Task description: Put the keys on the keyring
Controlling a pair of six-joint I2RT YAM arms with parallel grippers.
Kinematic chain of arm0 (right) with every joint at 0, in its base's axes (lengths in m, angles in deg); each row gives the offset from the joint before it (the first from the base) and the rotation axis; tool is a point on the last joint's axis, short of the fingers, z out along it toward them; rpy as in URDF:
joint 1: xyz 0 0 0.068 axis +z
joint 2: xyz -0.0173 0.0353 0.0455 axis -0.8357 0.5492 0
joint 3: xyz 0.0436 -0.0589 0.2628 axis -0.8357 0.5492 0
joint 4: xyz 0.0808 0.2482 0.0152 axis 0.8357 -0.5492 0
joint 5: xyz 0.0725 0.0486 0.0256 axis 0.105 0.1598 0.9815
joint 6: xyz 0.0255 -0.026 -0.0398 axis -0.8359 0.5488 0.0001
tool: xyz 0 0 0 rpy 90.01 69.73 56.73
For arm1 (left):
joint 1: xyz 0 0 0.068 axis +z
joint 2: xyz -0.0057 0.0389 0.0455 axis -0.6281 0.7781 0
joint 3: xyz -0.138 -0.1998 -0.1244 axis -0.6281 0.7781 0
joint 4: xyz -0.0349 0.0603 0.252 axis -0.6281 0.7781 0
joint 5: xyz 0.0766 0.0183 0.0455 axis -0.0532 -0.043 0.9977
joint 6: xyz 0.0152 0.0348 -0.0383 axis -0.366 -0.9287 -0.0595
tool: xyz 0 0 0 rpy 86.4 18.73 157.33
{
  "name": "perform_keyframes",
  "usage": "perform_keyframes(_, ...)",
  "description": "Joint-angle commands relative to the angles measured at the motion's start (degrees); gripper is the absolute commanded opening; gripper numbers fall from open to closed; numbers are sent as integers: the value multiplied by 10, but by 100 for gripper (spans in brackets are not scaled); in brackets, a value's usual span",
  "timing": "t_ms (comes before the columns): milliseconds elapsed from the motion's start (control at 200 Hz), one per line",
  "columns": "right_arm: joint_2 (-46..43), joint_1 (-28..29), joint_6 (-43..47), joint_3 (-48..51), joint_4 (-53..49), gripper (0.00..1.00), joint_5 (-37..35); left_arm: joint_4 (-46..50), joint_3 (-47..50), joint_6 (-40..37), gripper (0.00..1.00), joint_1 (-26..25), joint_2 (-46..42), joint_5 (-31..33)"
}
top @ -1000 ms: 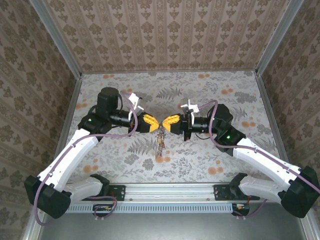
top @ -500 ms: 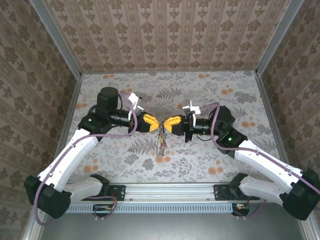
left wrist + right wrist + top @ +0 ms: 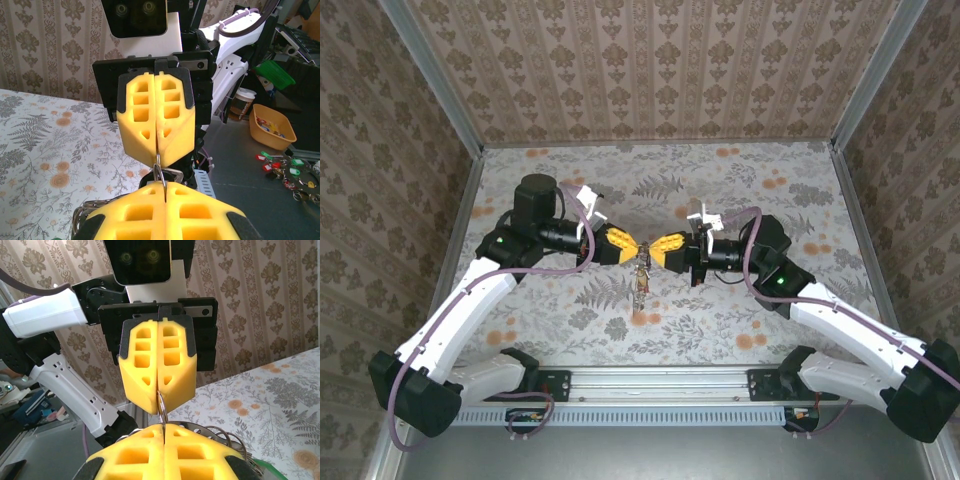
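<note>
I have the left end effector (image 3: 632, 246) and right end effector (image 3: 659, 246) tip to tip above the table (image 3: 720, 320). Both are pressed together on the keyring (image 3: 159, 171), whose thin wire loop spans their seams. The keys (image 3: 640, 286) dangle directly beneath the meeting fingertips.
</note>
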State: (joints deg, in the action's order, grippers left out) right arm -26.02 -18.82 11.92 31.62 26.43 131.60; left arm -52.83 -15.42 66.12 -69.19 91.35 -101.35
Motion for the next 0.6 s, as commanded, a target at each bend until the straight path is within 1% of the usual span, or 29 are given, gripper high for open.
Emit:
perform_keyframes(0,-9,-3,-11,5,31,0,-17,-23,0,9,0,-1,-18,-34)
perform_keyframes(595,-7,-3,-14,8,43,0,-15,-24,0,11,0,-1,-19,-34)
